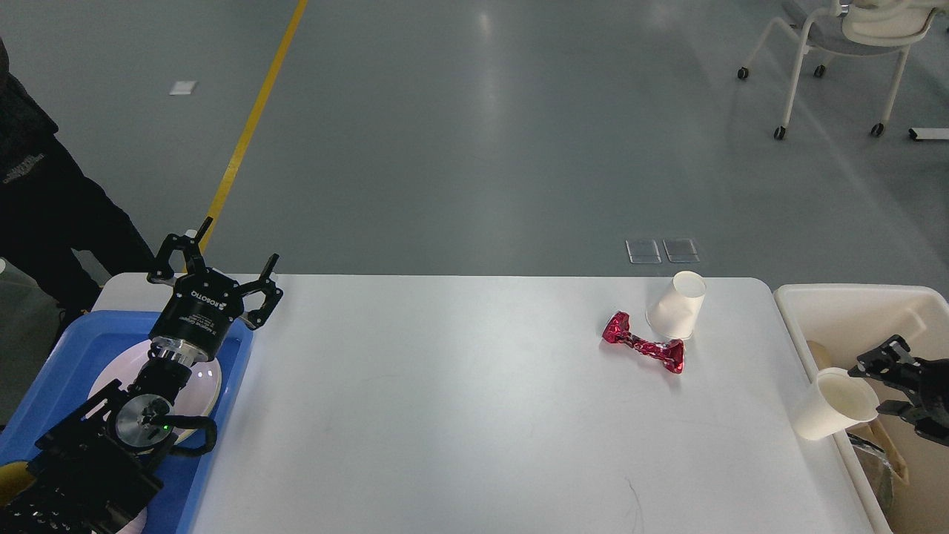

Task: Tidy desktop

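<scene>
Reaching in from the lower left, the left arm rises over the blue tray and ends in the left gripper, which points up and away with its two fingers spread wide and nothing between them. A white plate lies in the tray under the arm's wrist. At the right edge the right gripper comes in low, its fingers set at the rim of a tilted paper cup — it is opening to let the cup go, though the dark fingers are small and hard to part from each other. That cup rests over the gap between the desktop and the cream bin, which holds brown paper scraps.

The desktop fills the middle of the view, white and matte with rounded far corners, the tray at its left end and the bin just beside its right end. Near its far right corner a second paper cup stands upside down, leaning, and a crumpled red foil wrapper lies touching it on the near side.

Beyond stretches a grey glossy floor with a yellow line — a wheeled chair stands at the top right, and a person in dark clothes at the left edge.
</scene>
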Controlling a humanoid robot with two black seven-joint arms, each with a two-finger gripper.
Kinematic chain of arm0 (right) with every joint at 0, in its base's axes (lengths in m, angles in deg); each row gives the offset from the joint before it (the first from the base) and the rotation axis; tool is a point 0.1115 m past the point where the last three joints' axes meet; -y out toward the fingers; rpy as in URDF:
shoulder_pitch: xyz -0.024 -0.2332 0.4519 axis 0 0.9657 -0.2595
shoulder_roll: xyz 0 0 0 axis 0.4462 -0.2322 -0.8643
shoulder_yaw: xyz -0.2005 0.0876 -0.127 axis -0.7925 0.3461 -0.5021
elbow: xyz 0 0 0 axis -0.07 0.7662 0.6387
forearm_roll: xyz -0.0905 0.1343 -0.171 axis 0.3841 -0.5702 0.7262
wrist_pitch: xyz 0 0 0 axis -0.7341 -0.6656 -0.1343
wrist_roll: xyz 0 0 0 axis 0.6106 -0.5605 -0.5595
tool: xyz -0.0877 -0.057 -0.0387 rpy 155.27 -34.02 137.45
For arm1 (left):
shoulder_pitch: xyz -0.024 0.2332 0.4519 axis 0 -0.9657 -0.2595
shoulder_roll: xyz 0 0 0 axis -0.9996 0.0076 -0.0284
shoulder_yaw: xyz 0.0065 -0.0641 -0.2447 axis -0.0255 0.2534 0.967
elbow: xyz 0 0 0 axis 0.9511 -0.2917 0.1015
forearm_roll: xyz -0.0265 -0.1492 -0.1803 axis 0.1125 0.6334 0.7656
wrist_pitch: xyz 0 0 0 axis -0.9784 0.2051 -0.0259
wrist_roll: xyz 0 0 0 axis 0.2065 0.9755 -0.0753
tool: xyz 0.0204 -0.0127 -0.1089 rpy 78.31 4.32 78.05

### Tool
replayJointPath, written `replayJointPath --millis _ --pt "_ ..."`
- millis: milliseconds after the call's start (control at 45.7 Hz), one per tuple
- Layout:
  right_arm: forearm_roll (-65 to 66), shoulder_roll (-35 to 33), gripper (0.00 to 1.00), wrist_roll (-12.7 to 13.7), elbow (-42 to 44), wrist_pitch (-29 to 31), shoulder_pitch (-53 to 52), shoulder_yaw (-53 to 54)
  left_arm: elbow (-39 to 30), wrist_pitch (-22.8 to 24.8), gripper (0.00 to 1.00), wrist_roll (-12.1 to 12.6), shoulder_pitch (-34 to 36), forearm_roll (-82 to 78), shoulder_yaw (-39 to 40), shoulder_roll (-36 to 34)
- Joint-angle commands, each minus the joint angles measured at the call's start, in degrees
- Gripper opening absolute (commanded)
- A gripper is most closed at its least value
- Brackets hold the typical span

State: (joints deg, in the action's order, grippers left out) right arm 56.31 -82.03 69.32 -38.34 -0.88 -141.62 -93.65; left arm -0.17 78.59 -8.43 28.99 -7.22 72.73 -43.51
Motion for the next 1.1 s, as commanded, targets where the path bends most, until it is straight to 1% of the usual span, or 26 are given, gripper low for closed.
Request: replayJointPath --millis 0,131,263,394,416,438,482,504,526,569,591,613,854,1051,1073 --pt "2.6 -0.4 1.0 0.1 0.0 0.2 -1.6 -0.4 0.0 0.0 1.0 0.0 0.0 0.0 0.0 0.0" --pt "7.6 -2.1 1.0 0.2 0.0 3.2 -4.8 -0.4 0.0 0.0 1.0 0.0 0.0 0.0 0.0 0.0" --pt "10.4 -2.7 1.0 0.4 0.4 4.9 -8.4 -0.7 0.0 0.0 1.0 0.0 0.0 0.0 0.0 0.0" --pt "15.5 -3.7 0.95 0.6 2.8 11.3 -12.9 -2.4 0.0 0.0 1.0 0.0 0.0 0.0 0.0 0.0" --pt "16.2 -3.9 0.91 0.6 3.1 12.0 -13.5 -2.6 0.0 0.0 1.0 0.0 0.0 0.0 0.0 0.0" --pt "16.7 -4.0 0.84 0.5 3.4 12.4 -13.9 -2.8 0.0 0.0 1.0 0.0 0.0 0.0 0.0 0.0" --pt "18.0 -4.2 0.58 0.4 3.9 13.2 -14.3 -3.0 0.0 0.0 1.0 0.0 0.0 0.0 0.0 0.0" --pt "18.8 -4.3 0.48 0.4 4.1 13.2 -14.3 -3.1 0.0 0.0 1.0 0.0 0.0 0.0 0.0 0.0" --pt "19.9 -4.2 0.41 0.4 4.6 13.3 -14.3 -3.3 0.0 0.0 1.0 0.0 0.0 0.0 0.0 0.0" --pt "22.1 -4.2 0.31 0.1 5.5 13.3 -14.3 -3.9 0.0 0.0 1.0 0.0 0.0 0.0 0.0 0.0" --pt "22.7 -4.2 0.14 -0.1 5.5 13.4 -14.3 -4.2 0.0 0.0 1.0 0.0 0.0 0.0 0.0 0.0" --pt "23.4 -4.2 0.0 -0.1 5.5 13.4 -14.3 -4.5 0.0 0.0 1.0 0.0 0.0 0.0 0.0 0.1" --pt "24.2 -3.7 0.0 -0.1 6.3 12.8 -11.9 -5.0 0.0 0.0 1.0 0.0 0.0 0.0 0.0 0.1" --pt "24.2 -3.7 0.0 0.0 6.8 13.0 -11.9 -5.0 0.0 0.0 1.0 0.0 0.0 0.0 0.0 0.0" --pt "24.2 -3.7 0.13 0.0 6.9 13.0 -12.1 -5.0 0.0 0.0 1.0 0.0 0.0 0.0 0.0 0.0"
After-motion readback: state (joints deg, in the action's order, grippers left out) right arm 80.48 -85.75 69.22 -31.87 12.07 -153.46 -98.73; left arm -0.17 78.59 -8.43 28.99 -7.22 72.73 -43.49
